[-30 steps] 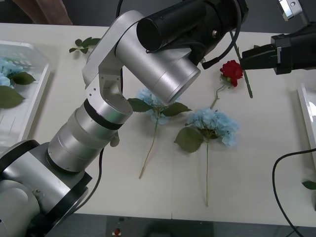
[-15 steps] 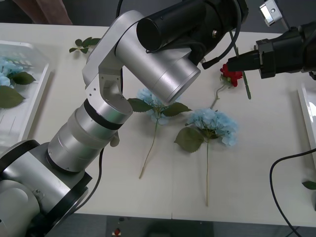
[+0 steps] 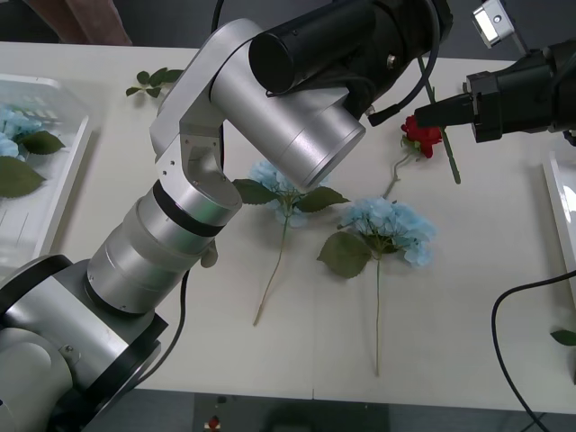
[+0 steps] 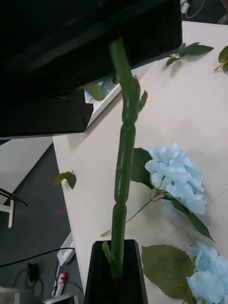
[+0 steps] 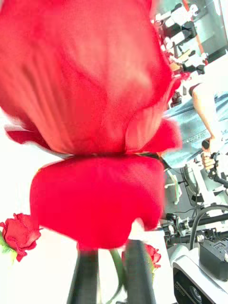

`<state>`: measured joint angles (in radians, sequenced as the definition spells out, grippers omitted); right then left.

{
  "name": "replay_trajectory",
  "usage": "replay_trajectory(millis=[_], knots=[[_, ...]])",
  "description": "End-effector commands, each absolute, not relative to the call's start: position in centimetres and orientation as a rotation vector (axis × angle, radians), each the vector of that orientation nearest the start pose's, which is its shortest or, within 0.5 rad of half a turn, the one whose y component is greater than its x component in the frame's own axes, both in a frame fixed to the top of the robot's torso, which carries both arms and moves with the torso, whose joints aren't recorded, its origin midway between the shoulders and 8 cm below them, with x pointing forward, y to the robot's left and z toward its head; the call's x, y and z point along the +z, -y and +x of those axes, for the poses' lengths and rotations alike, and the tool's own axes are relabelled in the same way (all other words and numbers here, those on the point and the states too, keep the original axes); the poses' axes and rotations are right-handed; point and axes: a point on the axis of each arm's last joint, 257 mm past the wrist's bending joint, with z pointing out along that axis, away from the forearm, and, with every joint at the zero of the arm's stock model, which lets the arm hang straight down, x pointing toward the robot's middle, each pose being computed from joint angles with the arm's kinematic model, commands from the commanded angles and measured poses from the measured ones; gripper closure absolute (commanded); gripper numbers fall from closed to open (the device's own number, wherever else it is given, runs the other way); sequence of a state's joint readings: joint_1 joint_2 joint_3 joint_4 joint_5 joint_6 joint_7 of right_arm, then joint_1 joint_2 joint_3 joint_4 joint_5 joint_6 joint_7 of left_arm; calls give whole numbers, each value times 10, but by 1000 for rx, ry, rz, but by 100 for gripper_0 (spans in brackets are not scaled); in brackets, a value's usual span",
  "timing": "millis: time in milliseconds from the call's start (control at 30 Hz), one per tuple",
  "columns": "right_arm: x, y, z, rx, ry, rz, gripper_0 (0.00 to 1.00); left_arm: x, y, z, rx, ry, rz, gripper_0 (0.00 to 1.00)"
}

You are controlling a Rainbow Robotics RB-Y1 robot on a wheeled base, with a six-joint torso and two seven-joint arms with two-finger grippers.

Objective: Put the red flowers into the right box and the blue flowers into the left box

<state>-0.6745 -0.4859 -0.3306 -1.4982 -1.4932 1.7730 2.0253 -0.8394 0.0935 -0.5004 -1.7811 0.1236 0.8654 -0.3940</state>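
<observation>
At the upper right of the front view, the red rose (image 5: 95,118) hangs with its long stem (image 3: 450,153) running down the frame. The left gripper (image 5: 114,273) has begun to open its jaws and let go of it just under the bloom. The right gripper (image 3: 421,115) comes from the right side, and its jaws pinch the stem. The right box (image 3: 553,198) is close by, at the right edge.
</observation>
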Motion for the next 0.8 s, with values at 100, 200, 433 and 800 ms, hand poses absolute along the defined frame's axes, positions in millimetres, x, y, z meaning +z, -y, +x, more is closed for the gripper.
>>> replay_trajectory(millis=[100, 200, 433, 800], knots=[[-20, 140, 460, 1090, -1907, -933, 100, 74, 149, 517, -1120, -1677, -47, 0], [-18, 144, 461, 1088, -1907, -921, 100, 74, 149, 517, -1120, -1677, -47, 0], [-14, 161, 465, 1059, -1923, -880, 100, 74, 149, 517, -1120, -1677, -47, 0], [-23, 235, 467, 961, -2003, -712, 100, 59, 122, 526, -1143, -1718, -81, 0]])
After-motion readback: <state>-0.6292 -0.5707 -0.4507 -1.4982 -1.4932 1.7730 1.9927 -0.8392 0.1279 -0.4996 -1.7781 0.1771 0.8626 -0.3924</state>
